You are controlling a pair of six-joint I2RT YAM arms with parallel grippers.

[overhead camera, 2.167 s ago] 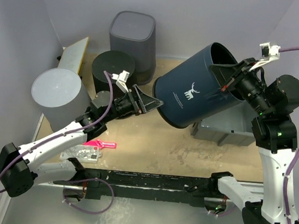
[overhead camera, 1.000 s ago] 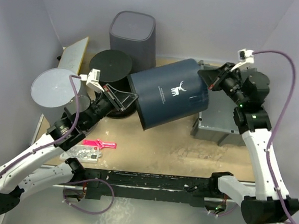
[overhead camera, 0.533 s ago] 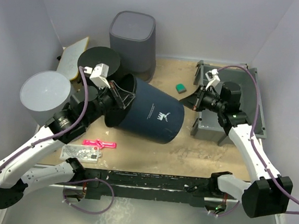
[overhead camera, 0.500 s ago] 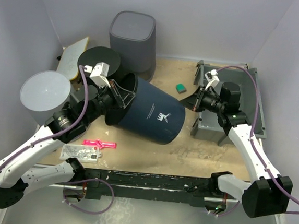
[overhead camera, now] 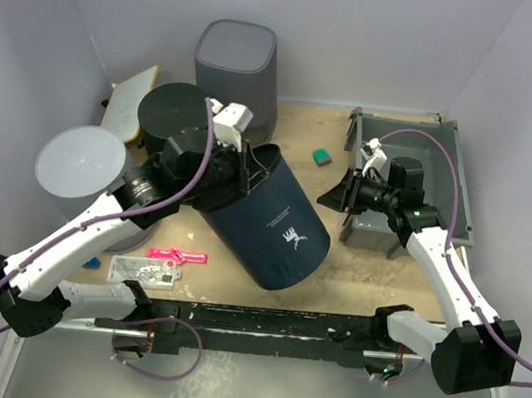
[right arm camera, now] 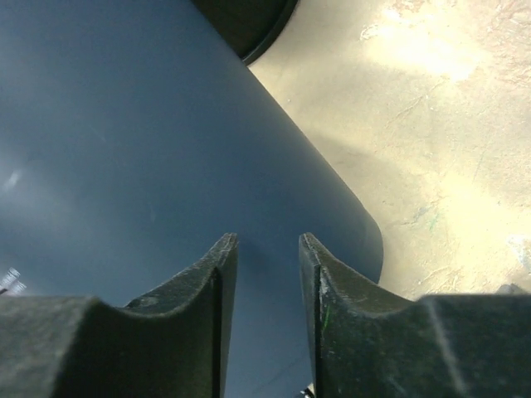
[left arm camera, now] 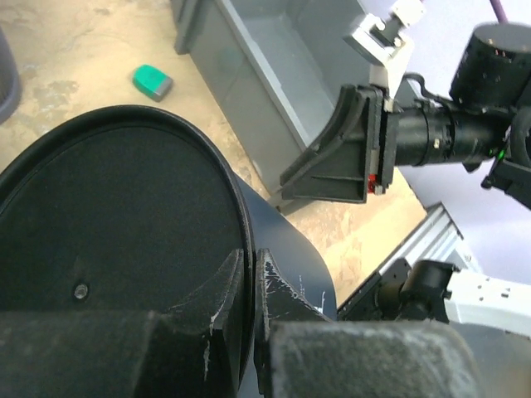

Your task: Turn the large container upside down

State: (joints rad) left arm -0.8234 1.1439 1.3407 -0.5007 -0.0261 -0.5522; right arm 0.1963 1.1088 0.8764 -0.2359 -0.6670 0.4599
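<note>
The large container [overhead camera: 278,226], dark blue with a white deer logo, leans across the middle of the table. Its upper end points back-left and its lower end rests near the front edge. My left gripper [overhead camera: 248,165] is shut on the lip of that upper end. In the left wrist view the left gripper [left arm camera: 251,267] pinches the thin rim beside the container's flat black end face [left arm camera: 108,215]. My right gripper [overhead camera: 337,194] hangs open just right of the container, holding nothing. In the right wrist view the right gripper [right arm camera: 264,246] frames the blue container wall [right arm camera: 124,124] without touching it.
A tall grey bin [overhead camera: 236,61] stands at the back, a black cylinder [overhead camera: 173,116] and a grey cylinder [overhead camera: 78,159] at the left. A grey tray [overhead camera: 437,163] sits at the right, under the right arm. A green block [overhead camera: 321,155], a pink piece [overhead camera: 177,255] and a wooden board [overhead camera: 131,89] lie around.
The container came down from mid-air and swung so its lower end now points to the front. The right gripper let go of it, opened and moved down and slightly left. The left gripper closed on the rim.
</note>
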